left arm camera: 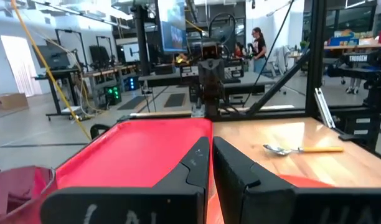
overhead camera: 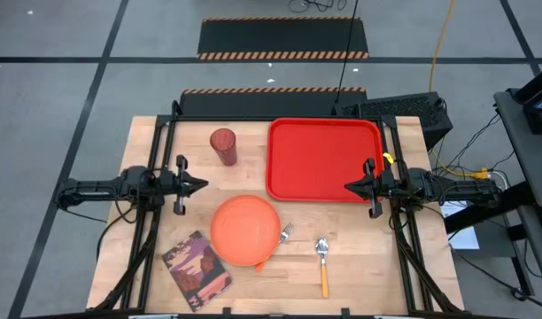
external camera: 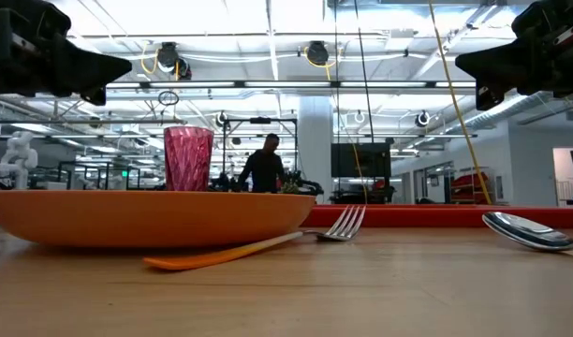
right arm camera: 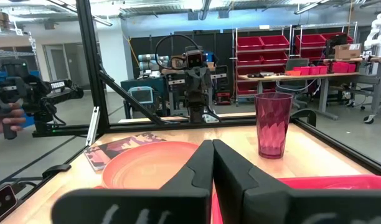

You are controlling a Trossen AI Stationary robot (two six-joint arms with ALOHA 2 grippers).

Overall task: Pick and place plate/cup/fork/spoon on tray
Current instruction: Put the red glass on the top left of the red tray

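Note:
The orange plate (overhead camera: 244,229) lies near the table's middle front, over the handle of the fork (overhead camera: 285,234), whose tines stick out at its right. The spoon (overhead camera: 322,261) lies right of it, bowl toward the far side. The dark red cup (overhead camera: 223,146) stands upright at the far left of the red tray (overhead camera: 324,159). My left gripper (overhead camera: 203,184) hovers shut and empty left of the plate. My right gripper (overhead camera: 348,187) hovers shut and empty over the tray's near right edge.
A maroon patterned book (overhead camera: 196,268) lies at the near left corner. Black frame rails (overhead camera: 165,159) run along both sides of the table. Bare wood lies between the cup and the plate and right of the spoon.

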